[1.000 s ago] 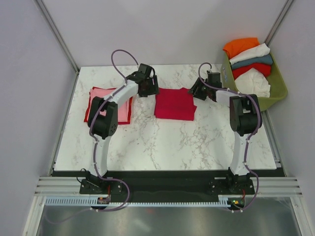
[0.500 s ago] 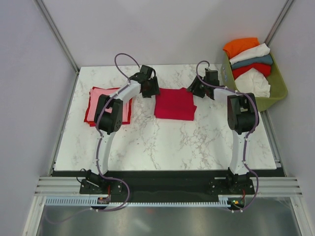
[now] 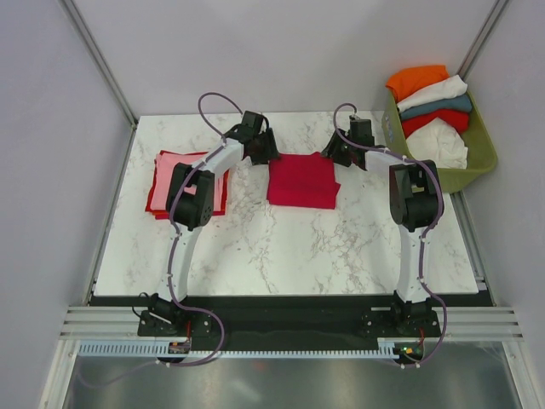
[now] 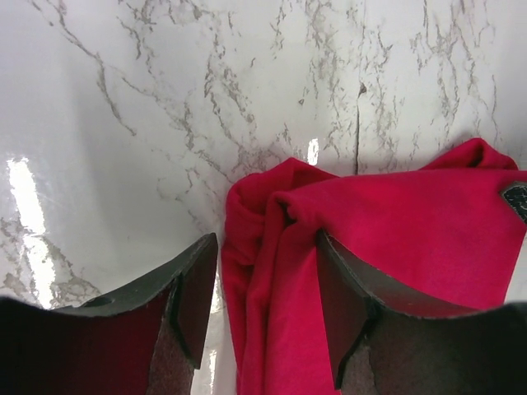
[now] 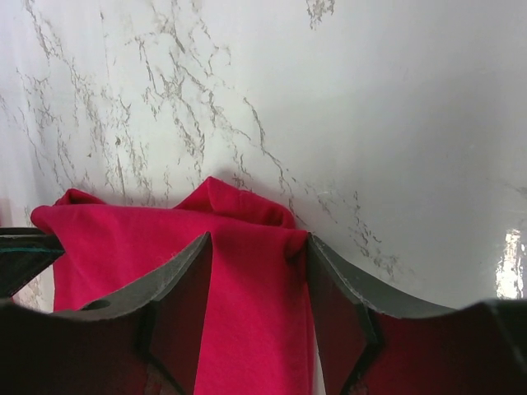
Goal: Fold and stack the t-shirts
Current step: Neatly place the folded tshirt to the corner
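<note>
Two robot arms reach across a marble table (image 3: 281,247) to the far edge of a folded crimson shirt (image 3: 302,181). The shirt lies near the middle of the tabletop, between a pink shirt (image 3: 169,167) folded on top of a red one at the left and a green basket (image 3: 482,162) at the right. The basket is heaped with more shirts, an orange shirt (image 3: 415,81) on top. The left gripper (image 4: 265,255) stands over the crimson shirt's far left corner with its jaws apart, the bunched hem between them. A strip of bare marble shows between the cloth and one jaw, so nothing is pinched there. The right gripper (image 5: 257,247) is at the far right corner, jaws likewise spread, with red cloth filling the gap between them but not visibly nipped. The step in hand looks to be taking both far corners, either for one more fold toward the near edge or to carry the bundle over to the pink shirt. To do it well, each gripper would need to sit low enough to catch every layer at its corner, not just the top one. The left in particular should centre on the rolled hem before it shuts. Both sides should then rise together and level, so the fold keeps square and no inner layer slips out to drag on the marble.
</note>
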`<act>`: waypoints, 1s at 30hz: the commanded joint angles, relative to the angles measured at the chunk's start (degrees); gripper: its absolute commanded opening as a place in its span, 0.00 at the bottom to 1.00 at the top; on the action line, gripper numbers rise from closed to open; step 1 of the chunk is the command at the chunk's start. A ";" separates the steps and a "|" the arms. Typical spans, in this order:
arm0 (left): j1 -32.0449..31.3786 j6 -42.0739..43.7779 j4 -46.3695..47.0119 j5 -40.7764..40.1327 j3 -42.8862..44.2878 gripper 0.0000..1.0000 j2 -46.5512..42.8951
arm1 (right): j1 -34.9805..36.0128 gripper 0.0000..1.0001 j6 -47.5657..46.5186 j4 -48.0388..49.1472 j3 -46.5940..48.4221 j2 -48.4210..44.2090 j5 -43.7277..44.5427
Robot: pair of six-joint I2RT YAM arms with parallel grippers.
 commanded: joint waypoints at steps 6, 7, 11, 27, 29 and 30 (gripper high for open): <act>-0.11 -3.39 2.21 3.47 1.28 0.50 2.79 | 0.63 0.56 -1.03 -4.28 0.16 3.50 1.07; -0.11 -3.56 2.47 3.47 1.20 0.44 2.97 | 0.72 0.55 -1.03 -4.10 0.07 3.59 0.89; -0.11 -3.74 2.82 3.83 0.93 0.24 2.88 | 1.16 0.52 -0.77 -3.84 0.42 4.20 0.54; -0.02 -2.07 3.00 2.68 -1.35 0.02 1.57 | 4.24 0.13 -3.93 -8.06 3.49 5.53 5.03; -0.02 -1.72 3.00 2.33 -2.05 0.02 0.86 | 4.15 0.02 -3.84 -7.97 3.84 4.82 3.36; -0.02 -1.55 3.09 2.24 -2.32 0.02 -0.01 | 4.15 0.00 -3.84 -7.88 4.02 4.47 2.74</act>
